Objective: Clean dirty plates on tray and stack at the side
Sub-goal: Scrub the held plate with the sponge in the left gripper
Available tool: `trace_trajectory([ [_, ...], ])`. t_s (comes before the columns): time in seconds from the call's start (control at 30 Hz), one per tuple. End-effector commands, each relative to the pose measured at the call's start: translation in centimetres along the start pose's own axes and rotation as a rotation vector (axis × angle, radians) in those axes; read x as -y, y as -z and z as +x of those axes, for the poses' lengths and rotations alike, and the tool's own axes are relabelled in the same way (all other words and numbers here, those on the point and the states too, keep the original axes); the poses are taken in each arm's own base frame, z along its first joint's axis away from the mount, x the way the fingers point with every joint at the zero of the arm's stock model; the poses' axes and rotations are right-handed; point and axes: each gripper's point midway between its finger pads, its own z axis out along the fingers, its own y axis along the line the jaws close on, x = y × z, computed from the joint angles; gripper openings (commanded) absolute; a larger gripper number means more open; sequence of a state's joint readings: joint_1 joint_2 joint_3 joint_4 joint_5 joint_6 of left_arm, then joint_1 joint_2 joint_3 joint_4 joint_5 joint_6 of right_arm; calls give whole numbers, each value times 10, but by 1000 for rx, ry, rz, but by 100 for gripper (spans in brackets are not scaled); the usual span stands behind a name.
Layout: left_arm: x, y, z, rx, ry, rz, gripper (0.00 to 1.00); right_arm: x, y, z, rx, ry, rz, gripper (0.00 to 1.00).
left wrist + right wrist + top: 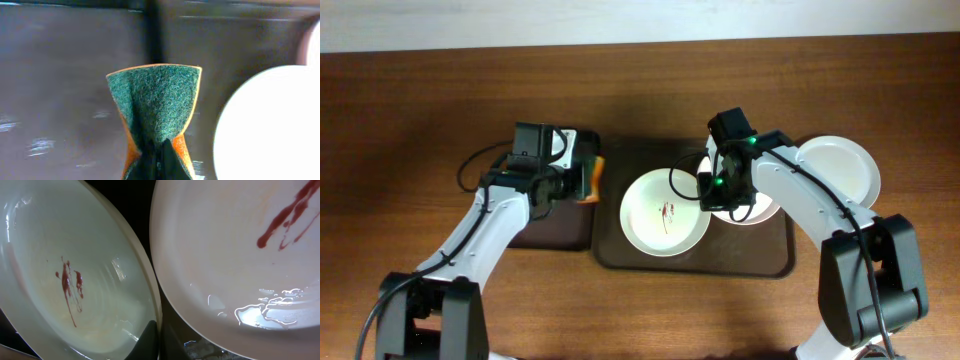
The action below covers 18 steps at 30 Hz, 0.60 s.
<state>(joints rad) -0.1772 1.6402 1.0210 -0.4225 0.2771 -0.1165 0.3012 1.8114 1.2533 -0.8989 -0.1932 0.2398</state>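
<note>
The left tool point(582, 181) pinches a green-faced sponge point(157, 100); the smeared white plate point(665, 212) lies just right of it on the tray point(700, 262). The right tool point(725, 190) hangs over a smeared white plate point(240, 255); the tool is shut.

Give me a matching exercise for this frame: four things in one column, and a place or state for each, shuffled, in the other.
Things
1. sponge
2. middle plate
3. far-right plate
4. dark brown tray

Places and states
A. clean, on the tabletop right of the brown tray
B. pinched in the left tool
C. red smear, on the brown tray
D. partly under the left arm

Pairs: 1-B, 2-C, 3-A, 4-D
</note>
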Motion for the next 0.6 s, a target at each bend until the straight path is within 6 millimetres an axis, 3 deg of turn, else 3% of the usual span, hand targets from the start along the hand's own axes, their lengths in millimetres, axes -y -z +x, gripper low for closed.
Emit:
trace_trajectory([
  [0.0, 59, 1, 2, -35, 80, 281, 0, -1, -2, 4, -12, -6, -7, 4],
  [0.2, 111, -27, 23, -141, 170, 384, 0, -2, -3, 8, -29, -10, -14, 4],
  [0.33, 137, -41, 38, -183, 141, 422, 0, 1, -24, 24, -92, -69, -17, 4],
  [0.57, 144, -49, 51, -229, 147, 420, 0, -16, -33, 38, -122, -22, -41, 4],
])
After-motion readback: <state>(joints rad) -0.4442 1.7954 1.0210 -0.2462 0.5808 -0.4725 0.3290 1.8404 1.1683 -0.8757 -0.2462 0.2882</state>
